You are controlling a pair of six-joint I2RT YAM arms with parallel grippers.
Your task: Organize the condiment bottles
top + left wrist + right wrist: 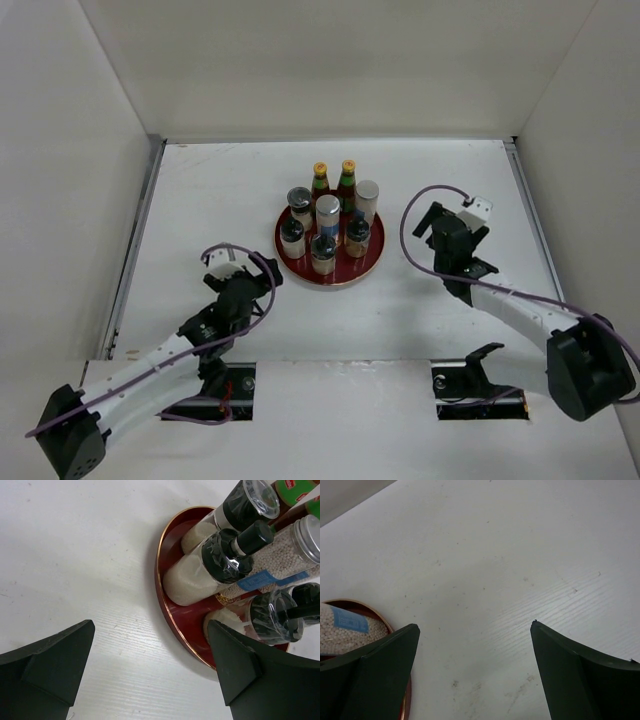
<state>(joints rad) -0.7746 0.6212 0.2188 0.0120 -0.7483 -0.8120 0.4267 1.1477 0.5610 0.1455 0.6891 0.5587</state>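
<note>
The condiment bottles stand together on a round red tray at mid-table. Two slim yellow-capped sauce bottles are at the back, with a cream cylinder to their right. A silver-topped cylinder is in the middle, and several dark-lidded spice jars stand round it. My left gripper is open and empty above the table just left of the tray. Its wrist view shows the tray rim and a jar close by. My right gripper is open and empty to the right of the tray, above bare table.
White walls close in the table at the left, back and right. A metal rail runs along the left edge. Purple cables loop over both arms. Two cut-outs with arm mounts sit at the near edge.
</note>
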